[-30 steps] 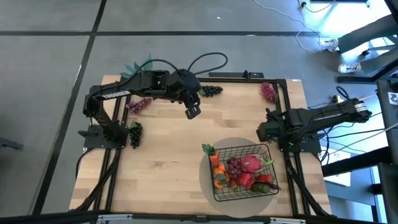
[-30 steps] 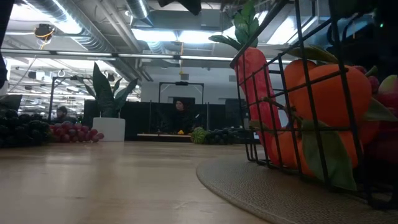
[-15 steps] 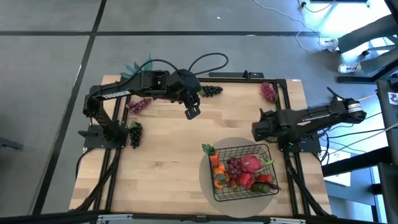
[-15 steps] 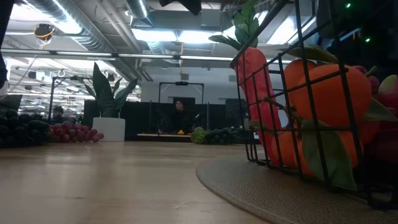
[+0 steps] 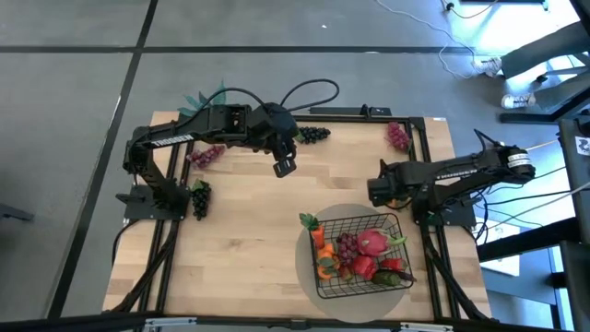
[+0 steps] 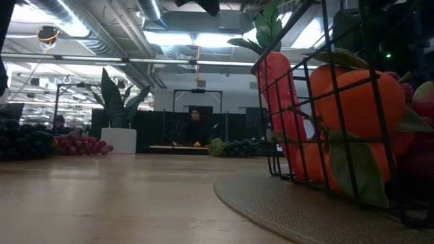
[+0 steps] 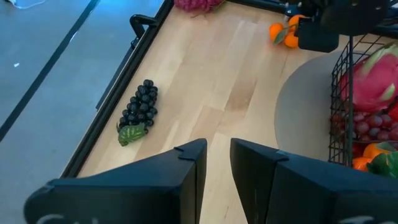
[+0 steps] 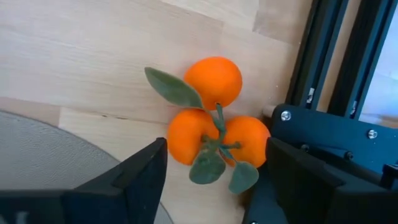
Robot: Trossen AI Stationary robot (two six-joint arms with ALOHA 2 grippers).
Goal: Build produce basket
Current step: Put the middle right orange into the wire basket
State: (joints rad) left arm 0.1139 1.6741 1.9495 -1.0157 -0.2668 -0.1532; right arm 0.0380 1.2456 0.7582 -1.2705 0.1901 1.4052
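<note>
High view. Basket (image 5: 361,255): black wire, on a round grey mat (image 5: 309,277) toward the worktop's near right corner; holds a carrot (image 5: 318,238), a red grape bunch (image 5: 346,247), a pink dragon fruit (image 5: 372,243) and red peppers (image 5: 364,266). Left gripper (image 5: 285,167): over the far middle of the worktop (image 5: 240,221), arm bent in from the left edge, well apart from the basket. Right gripper (image 5: 378,193): arm stretched in from the right edge, head just beyond the basket's far right corner. Loose produce: dark grapes (image 5: 313,134) at the far edge, pink-red grapes (image 5: 398,136) at the far right corner, red grapes (image 5: 205,155) and dark grapes (image 5: 199,198) along the left edge.

Low view. Basket wires (image 6: 380,129) close up, carrot (image 6: 281,108) upright inside against the wires; a person (image 6: 196,127) far behind.

Left wrist view. Left fingers (image 7: 189,171) parallel, narrow gap, empty. Dark grape bunch (image 7: 139,111) ahead by the worktop's edge.

Right wrist view. Right fingers (image 8: 134,174) spread wide, empty; the orange cluster (image 8: 214,124) lies between and just ahead of them, beside the mat's rim (image 8: 43,143).
</note>
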